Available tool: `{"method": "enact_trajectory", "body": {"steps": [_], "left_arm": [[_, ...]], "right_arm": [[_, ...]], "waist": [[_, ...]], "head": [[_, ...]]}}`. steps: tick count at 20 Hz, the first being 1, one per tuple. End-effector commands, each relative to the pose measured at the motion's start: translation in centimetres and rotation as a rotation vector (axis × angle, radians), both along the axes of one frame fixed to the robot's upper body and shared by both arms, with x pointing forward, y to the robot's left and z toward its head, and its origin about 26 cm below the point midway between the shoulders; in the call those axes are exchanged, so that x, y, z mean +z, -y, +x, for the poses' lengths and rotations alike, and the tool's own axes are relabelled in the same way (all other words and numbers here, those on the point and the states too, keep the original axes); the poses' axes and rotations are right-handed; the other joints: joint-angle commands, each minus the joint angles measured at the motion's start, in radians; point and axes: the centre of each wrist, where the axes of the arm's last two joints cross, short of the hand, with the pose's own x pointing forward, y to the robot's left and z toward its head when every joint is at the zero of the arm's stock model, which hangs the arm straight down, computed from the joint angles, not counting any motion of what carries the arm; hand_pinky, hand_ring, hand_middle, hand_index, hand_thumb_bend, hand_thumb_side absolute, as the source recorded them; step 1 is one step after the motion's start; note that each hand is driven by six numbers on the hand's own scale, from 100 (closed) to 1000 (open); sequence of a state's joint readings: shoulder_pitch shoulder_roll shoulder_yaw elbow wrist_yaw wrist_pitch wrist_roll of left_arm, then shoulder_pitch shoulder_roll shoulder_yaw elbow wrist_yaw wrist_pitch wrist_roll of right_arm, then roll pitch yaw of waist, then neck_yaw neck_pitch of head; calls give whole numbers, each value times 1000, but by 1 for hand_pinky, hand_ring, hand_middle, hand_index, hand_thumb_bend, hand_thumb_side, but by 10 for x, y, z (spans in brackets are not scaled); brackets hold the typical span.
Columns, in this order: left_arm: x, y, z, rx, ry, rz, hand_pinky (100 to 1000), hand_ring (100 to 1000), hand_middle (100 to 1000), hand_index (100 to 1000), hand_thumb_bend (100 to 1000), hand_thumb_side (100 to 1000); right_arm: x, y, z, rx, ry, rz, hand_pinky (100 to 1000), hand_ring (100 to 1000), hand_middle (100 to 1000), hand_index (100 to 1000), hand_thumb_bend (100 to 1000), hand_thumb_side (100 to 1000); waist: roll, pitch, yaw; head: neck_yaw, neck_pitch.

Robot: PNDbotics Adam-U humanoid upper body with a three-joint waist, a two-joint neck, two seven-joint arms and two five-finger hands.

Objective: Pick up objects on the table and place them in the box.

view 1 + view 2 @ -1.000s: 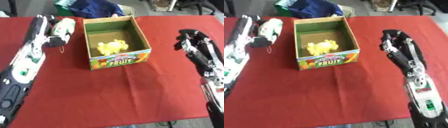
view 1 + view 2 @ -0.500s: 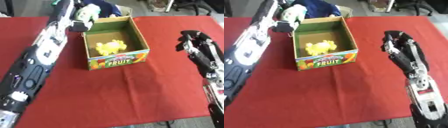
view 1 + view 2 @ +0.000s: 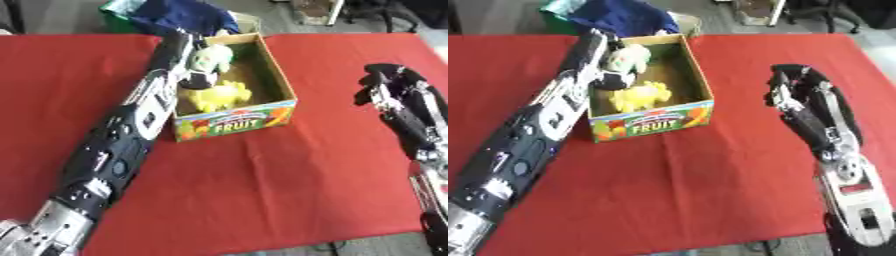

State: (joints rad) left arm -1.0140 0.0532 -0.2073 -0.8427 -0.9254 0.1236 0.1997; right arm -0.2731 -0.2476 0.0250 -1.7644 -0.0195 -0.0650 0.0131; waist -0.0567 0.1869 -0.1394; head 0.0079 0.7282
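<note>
A cardboard fruit box (image 3: 236,122) stands open on the red table, with a yellow soft toy (image 3: 220,96) lying inside. My left hand (image 3: 191,75) reaches over the box's left wall and is shut on a white and pale green object (image 3: 210,58), held above the box's inside. My right hand (image 3: 791,91) hovers over the cloth to the right of the box, fingers curled, holding nothing.
The red tablecloth (image 3: 262,185) covers the whole table. Beyond the far edge lie a blue cloth (image 3: 188,15) and a green container (image 3: 118,10). Chair legs show at the far right.
My left arm has swung right from the table's left side, carrying the white and green object from beside the box to above its inside. The right hand stays put.
</note>
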Motion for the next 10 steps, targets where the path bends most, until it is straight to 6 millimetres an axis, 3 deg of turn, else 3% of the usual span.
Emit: {"method": "enact_trajectory", "body": {"steps": [1, 2, 3, 6, 10], "left_arm": [[10, 1, 1, 5, 82, -2, 628, 614, 591, 764, 969, 502], [10, 0, 1, 7, 93, -9, 628, 614, 591, 764, 969, 502], [10, -2, 1, 8, 108, -21, 637, 633, 614, 771, 1000, 579], [17, -9, -1, -13, 143, -83, 650, 659, 638, 780, 1000, 645], [35, -23, -11, -79, 166, -240, 646, 646, 628, 766, 994, 645]], "right_arm": [[9, 1, 0, 8, 28, 1, 523, 527, 558, 724, 100, 444], [9, 1, 0, 7, 28, 1, 523, 527, 558, 724, 100, 444], [9, 1, 0, 7, 28, 1, 523, 527, 558, 724, 100, 444], [9, 1, 0, 3, 29, 0, 522, 527, 558, 723, 100, 442], [9, 3, 0, -6, 30, -3, 522, 527, 558, 723, 100, 442]], "waist": [[0, -14, 0], [1, -13, 1], [1, -13, 3], [1, -12, 11], [2, -12, 23]], "head": [[2, -11], [2, -12], [0, -12], [-4, -14], [-9, -15]]}}
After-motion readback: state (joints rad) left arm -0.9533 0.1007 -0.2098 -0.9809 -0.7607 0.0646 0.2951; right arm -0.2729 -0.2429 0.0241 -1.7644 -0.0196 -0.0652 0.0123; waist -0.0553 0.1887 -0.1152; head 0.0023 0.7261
